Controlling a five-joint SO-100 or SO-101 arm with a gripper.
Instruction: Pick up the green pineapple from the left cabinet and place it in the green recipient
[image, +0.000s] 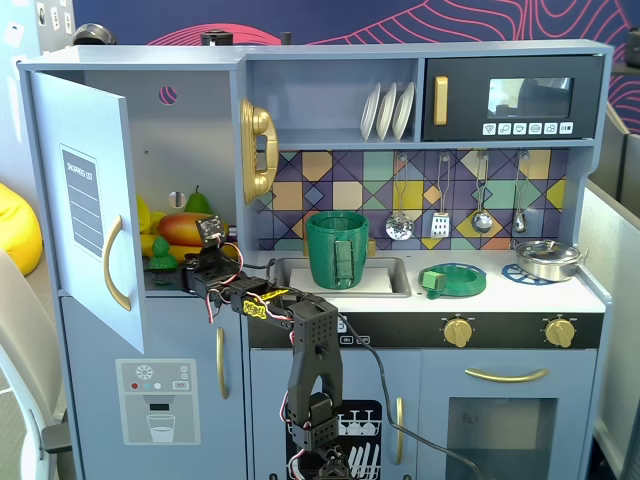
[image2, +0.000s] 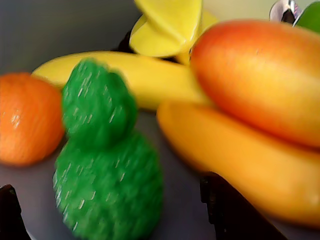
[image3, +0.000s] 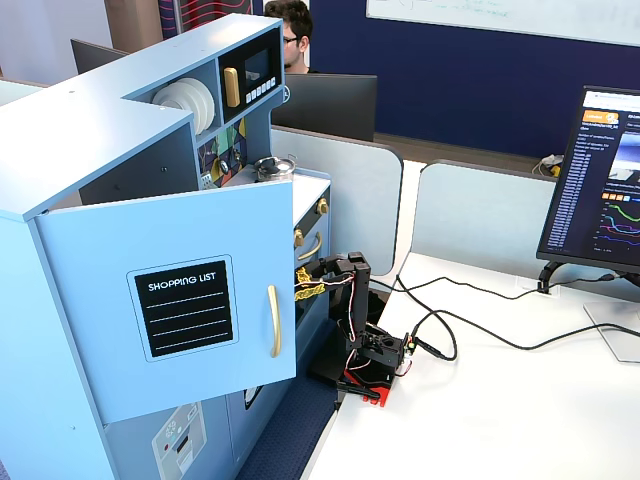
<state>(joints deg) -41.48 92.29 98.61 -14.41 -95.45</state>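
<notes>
The green pineapple (image: 162, 258) stands upright on the shelf of the left cabinet (image: 90, 210), whose door is swung open. In the wrist view the pineapple (image2: 107, 165) fills the lower middle, blurred. My gripper (image2: 120, 217) is open, with one dark finger (image2: 7, 215) to its left and the other (image2: 235, 210) to its right, neither touching it. In a fixed view the gripper (image: 183, 272) reaches into the cabinet just right of the pineapple. The green recipient (image: 337, 250) stands in the sink. In the other fixed view the cabinet door (image3: 200, 260) hides the gripper.
An orange (image2: 27, 120) lies left of the pineapple, with a banana (image2: 145, 77) behind it and a mango (image2: 260, 75) and a yellow fruit (image2: 235, 155) to its right. A flat green dish (image: 452, 279) and a metal pot (image: 548, 258) sit on the counter.
</notes>
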